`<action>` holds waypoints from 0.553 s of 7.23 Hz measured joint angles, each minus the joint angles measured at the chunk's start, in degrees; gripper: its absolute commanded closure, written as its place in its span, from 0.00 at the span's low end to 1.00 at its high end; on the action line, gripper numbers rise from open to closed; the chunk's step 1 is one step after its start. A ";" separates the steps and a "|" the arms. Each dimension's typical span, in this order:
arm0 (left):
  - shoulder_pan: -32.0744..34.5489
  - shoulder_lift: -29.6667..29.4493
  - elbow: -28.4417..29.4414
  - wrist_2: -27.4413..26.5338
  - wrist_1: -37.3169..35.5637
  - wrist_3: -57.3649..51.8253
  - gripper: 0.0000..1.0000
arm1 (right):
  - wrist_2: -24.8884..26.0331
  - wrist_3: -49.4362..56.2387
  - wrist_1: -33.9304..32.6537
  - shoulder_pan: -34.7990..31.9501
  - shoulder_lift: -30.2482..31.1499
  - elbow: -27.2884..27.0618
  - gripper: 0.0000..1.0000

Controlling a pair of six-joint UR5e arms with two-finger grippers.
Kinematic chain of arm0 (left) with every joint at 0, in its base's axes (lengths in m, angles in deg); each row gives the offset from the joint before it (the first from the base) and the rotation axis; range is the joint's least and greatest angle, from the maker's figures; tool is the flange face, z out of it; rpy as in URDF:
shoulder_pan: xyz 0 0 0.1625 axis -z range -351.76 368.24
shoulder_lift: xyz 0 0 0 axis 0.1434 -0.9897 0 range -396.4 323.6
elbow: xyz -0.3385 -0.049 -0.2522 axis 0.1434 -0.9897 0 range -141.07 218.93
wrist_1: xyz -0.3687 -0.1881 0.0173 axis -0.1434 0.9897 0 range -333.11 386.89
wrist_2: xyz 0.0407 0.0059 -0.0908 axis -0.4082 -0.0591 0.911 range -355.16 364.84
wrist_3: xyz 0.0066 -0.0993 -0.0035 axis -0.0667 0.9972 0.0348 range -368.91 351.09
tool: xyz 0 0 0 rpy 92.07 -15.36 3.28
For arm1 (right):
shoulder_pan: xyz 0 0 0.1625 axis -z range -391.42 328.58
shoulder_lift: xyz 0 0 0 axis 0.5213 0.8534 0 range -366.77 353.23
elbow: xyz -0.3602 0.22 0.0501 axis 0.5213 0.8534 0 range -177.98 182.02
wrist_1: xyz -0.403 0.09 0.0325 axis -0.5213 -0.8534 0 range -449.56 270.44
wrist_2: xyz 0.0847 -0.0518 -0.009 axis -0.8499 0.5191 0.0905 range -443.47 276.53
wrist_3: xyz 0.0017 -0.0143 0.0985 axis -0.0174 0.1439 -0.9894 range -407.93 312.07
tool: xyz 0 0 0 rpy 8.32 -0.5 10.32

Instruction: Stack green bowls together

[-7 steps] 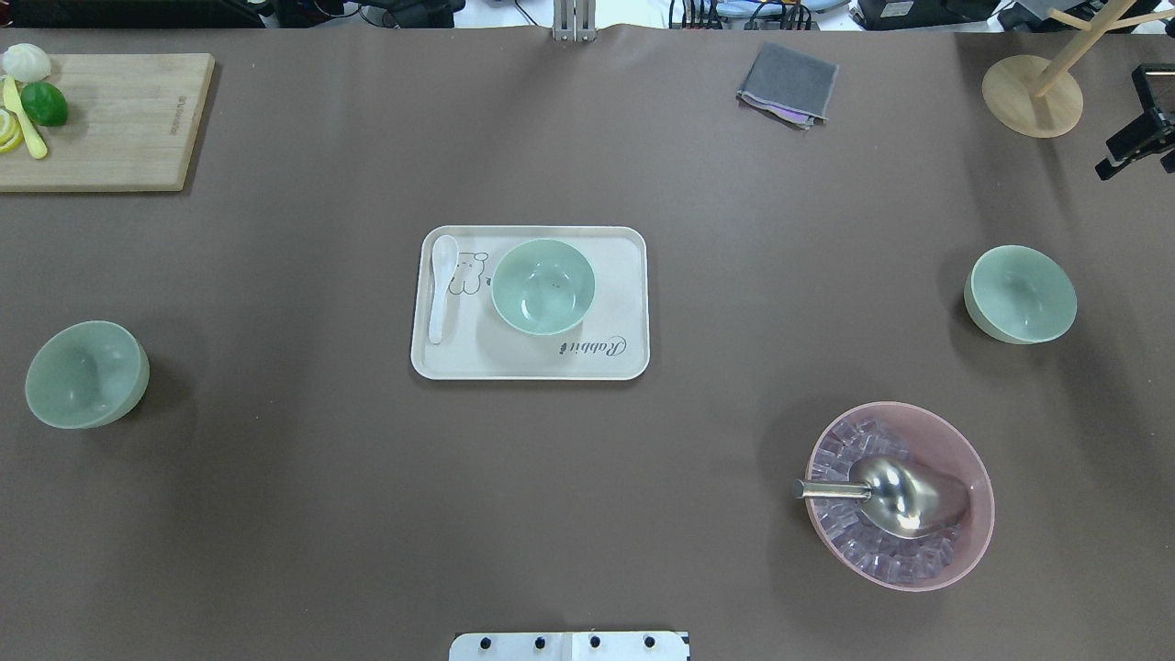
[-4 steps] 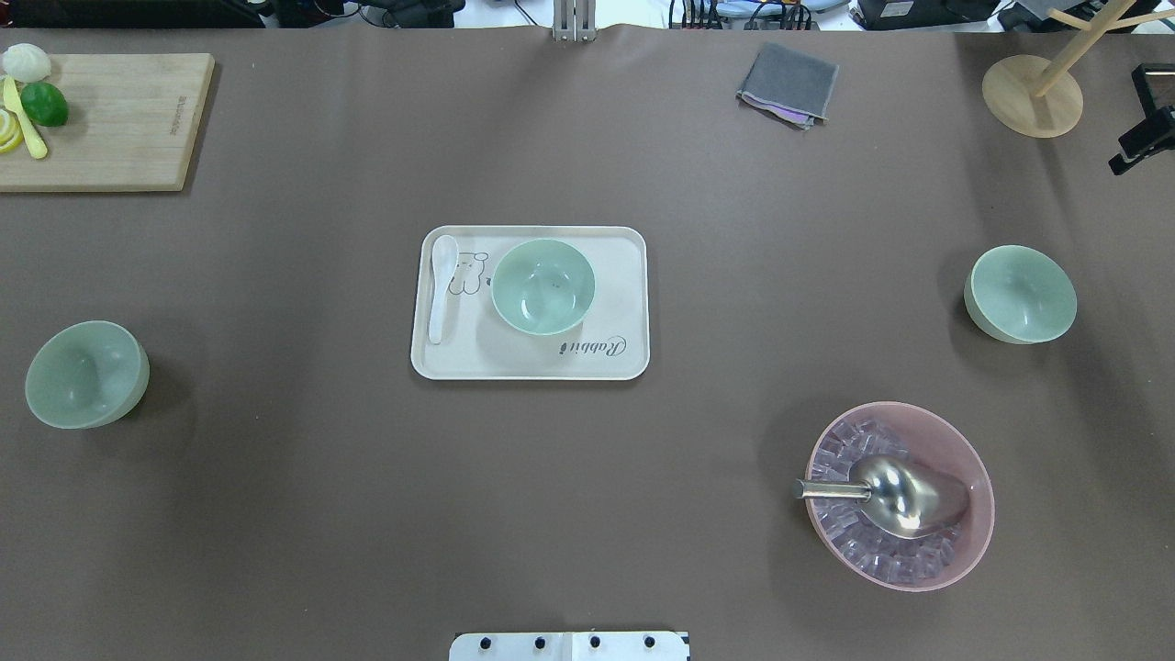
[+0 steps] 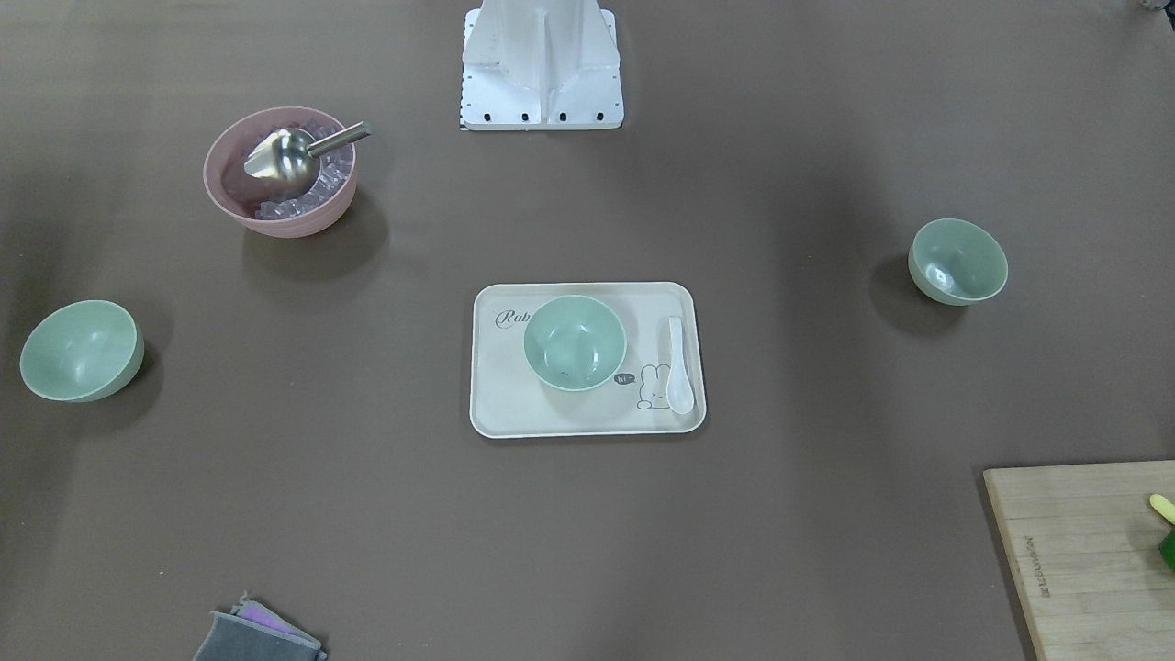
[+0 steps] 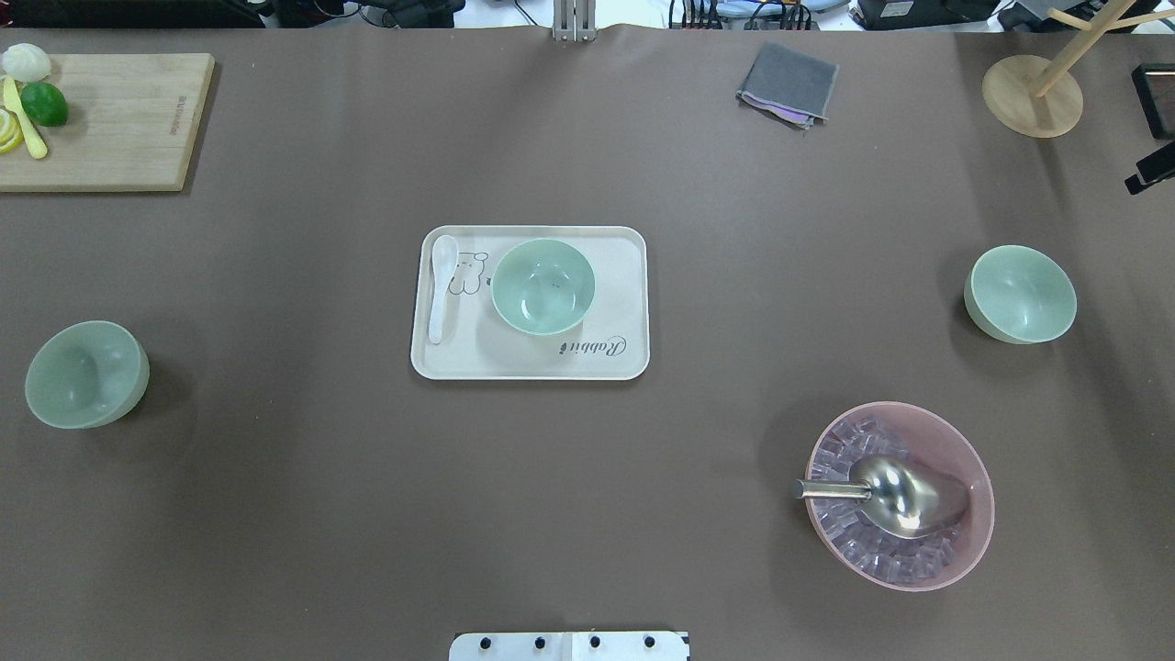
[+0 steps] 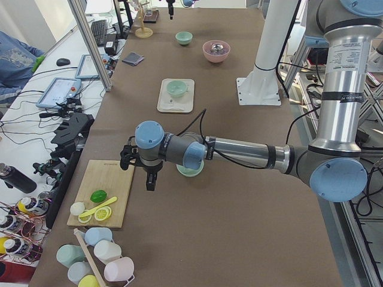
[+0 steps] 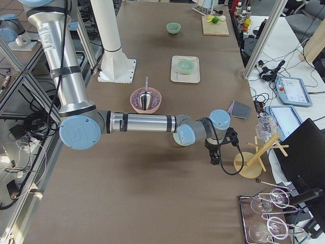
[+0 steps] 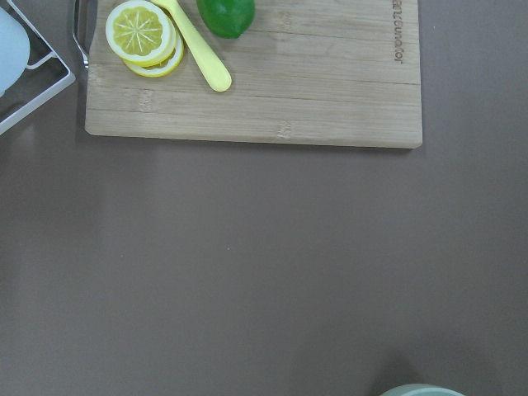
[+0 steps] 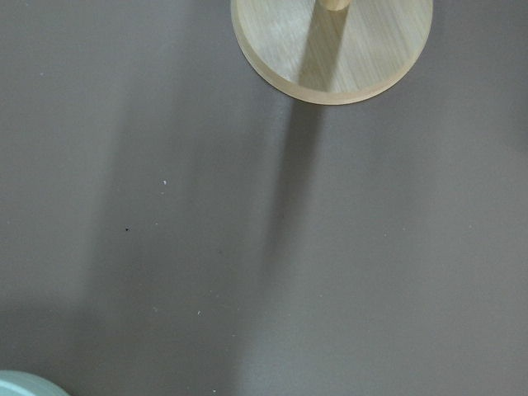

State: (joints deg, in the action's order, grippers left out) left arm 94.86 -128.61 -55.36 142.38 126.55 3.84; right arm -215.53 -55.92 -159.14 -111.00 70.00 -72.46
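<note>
Three pale green bowls stand apart and upright. One green bowl (image 4: pixel 542 285) sits on the cream tray (image 4: pixel 530 363) at the table's middle. A second bowl (image 4: pixel 87 374) is at the left and a third bowl (image 4: pixel 1020 294) at the right. My left gripper (image 5: pixel 150 181) hovers between the left bowl (image 5: pixel 190 170) and the cutting board; I cannot tell whether it is open or shut. Only a black part of my right gripper (image 4: pixel 1153 171) shows at the overhead view's right edge, beyond the right bowl; I cannot tell whether it is open or shut. Each wrist view shows a bowl rim at its bottom edge (image 7: pixel 421 390) (image 8: pixel 25 384).
A pink bowl (image 4: pixel 955 441) with ice and a metal scoop stands front right. A wooden cutting board (image 4: pixel 119 128) with lime and lemon slices is back left. A grey cloth (image 4: pixel 788 84) and a wooden stand base (image 4: pixel 1032 95) are at the back. A white spoon (image 4: pixel 442 285) lies on the tray.
The black part of my right gripper has moved right and toward the robot, further out of the overhead view. The bowls have not moved.
</note>
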 measured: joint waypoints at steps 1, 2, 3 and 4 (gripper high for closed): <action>-0.02 0.10 -0.06 -1.43 0.02 -1.14 0.02 | -0.52 -1.81 0.95 0.03 0.31 -0.16 0.00; -0.07 0.19 -0.04 -1.91 0.06 -1.63 0.02 | -0.91 -2.83 1.32 0.03 0.32 -0.28 0.00; -0.10 0.31 -0.24 -1.97 0.04 -1.76 0.02 | -1.15 -3.24 1.45 0.10 0.30 -0.32 0.00; -0.15 0.39 -0.53 -2.00 -0.03 -1.75 0.02 | -1.26 -3.69 1.47 0.34 0.23 -0.46 0.00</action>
State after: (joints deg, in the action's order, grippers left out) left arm 94.72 -128.22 -55.89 140.38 126.52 2.09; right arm -216.78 -59.60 -157.67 -110.66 70.23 -72.92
